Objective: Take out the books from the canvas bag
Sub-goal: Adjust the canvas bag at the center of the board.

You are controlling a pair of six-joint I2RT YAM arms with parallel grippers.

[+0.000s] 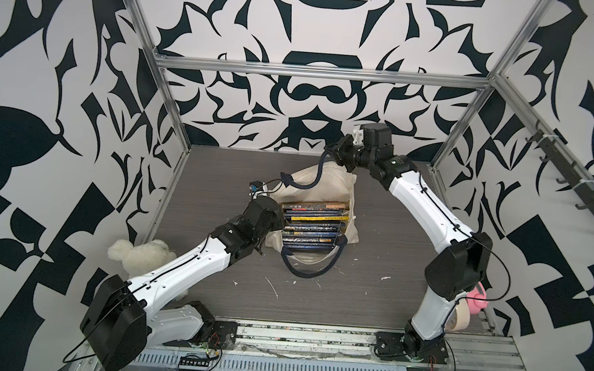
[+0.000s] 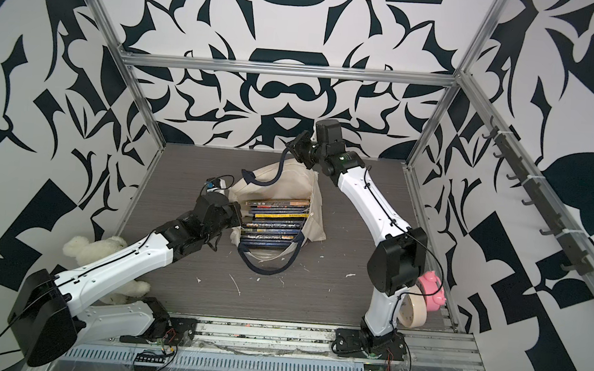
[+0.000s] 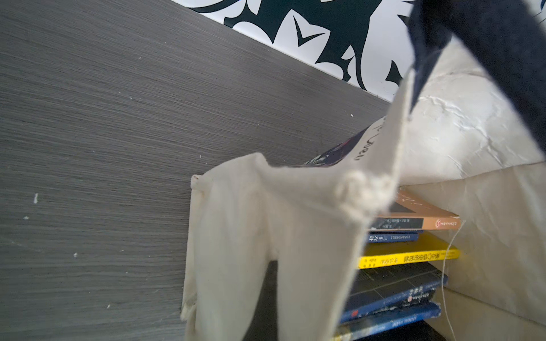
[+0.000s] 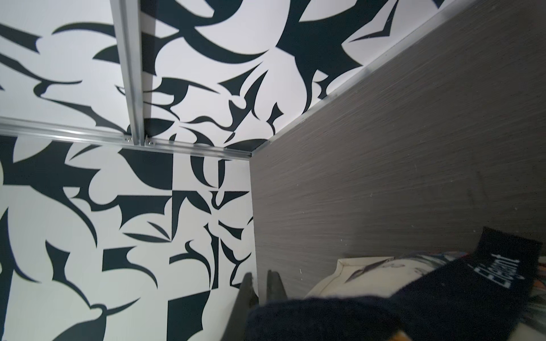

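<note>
Item under inspection: the books (image 1: 312, 227) (image 2: 273, 224) are stacked inside the canvas bag (image 1: 324, 183) (image 2: 283, 183), with their spines showing through its open mouth. Most spines are dark blue, one is yellow, and one at the end of the stack has an orange end. None has left the bag. The left wrist view shows the same stack (image 3: 409, 255) behind a drawn-out flap of cream cloth (image 3: 266, 236).

The bag sits mid-desk. One navy strap handle (image 1: 320, 175) (image 2: 277, 172) rises to the right end effector (image 1: 330, 152) (image 2: 288, 148), which is closed on it above the far side of the bag, apart from the books. In the right wrist view the strap (image 4: 443, 283) crosses the base of the nearly meeting fingers (image 4: 247, 283).

The left end effector (image 1: 278, 217) (image 2: 237, 212) is at the bag's left edge, just beside the stack. It is closed, and the bunched cloth indicates it is gripping the bag's rim.

The second handle (image 1: 303, 271) lies slack on the grey desk (image 1: 352, 292). A white plush bear (image 1: 138, 253) lies under the left arm, well apart from the bag.
</note>
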